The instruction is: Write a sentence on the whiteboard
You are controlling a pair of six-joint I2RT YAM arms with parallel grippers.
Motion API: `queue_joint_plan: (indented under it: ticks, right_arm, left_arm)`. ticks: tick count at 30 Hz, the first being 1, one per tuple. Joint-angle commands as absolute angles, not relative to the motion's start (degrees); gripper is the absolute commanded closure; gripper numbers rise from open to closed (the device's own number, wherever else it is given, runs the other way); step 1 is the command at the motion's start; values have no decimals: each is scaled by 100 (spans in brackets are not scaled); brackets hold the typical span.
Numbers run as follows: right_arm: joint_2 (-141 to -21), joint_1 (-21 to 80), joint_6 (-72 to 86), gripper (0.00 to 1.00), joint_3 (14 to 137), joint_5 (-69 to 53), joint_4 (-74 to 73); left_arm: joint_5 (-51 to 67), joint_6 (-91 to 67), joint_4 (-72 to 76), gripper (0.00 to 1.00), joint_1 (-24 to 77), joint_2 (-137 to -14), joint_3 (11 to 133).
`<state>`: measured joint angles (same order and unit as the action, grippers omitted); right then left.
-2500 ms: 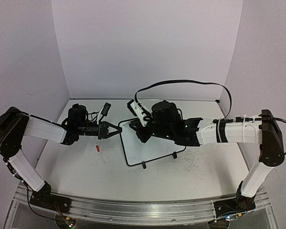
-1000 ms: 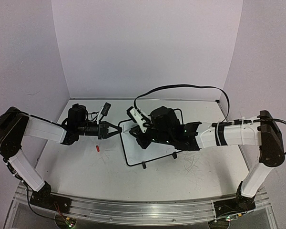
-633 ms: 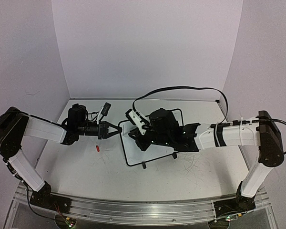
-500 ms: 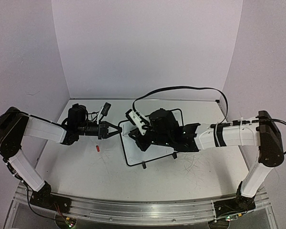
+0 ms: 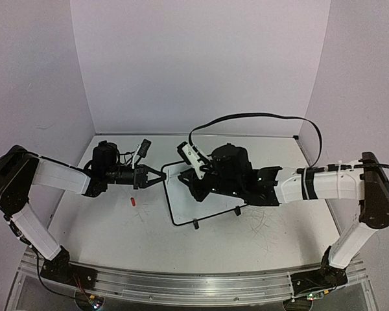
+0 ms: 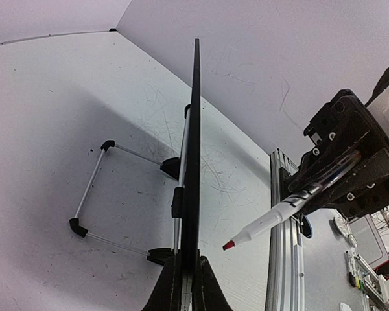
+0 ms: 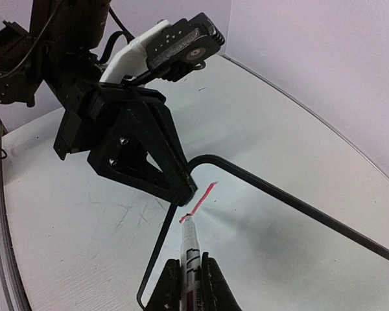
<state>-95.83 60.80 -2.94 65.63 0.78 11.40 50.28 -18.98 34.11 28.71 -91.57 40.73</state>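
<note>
With the whiteboard (image 7: 279, 253) clamped by the left pincer (image 6: 185, 275) and a red marker (image 7: 189, 241) gripped by the right pincer (image 7: 187, 272), writing is judged barely begun: one red stroke (image 7: 205, 196) is seen; rightward lettering is needed.

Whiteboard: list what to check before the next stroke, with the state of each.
1. The left gripper is shut on the whiteboard edge: ok.
2. The right gripper is shut on the marker: ok.
3. The marker is uncapped, red tip exposed: ok.
4. The tip touches the whiteboard: not ok; the left wrist view shows a gap.
5. The sentence is complete: not ok; only one short red stroke shows.
</note>
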Motion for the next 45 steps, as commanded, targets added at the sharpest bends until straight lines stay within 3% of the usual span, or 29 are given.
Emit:
queue_joint_plan:
  ticks: [1, 45]
  right_arm:
    - [-9593, 6069, -290, 100, 6722, 262, 1353]
    - [-9874, 6056, -183, 100, 6711, 715, 1575]
  left_arm:
    - [5141, -1828, 3556, 100, 2874, -8937, 4043]
    - [5171, -1819, 3550, 100, 2874, -8903, 4034]
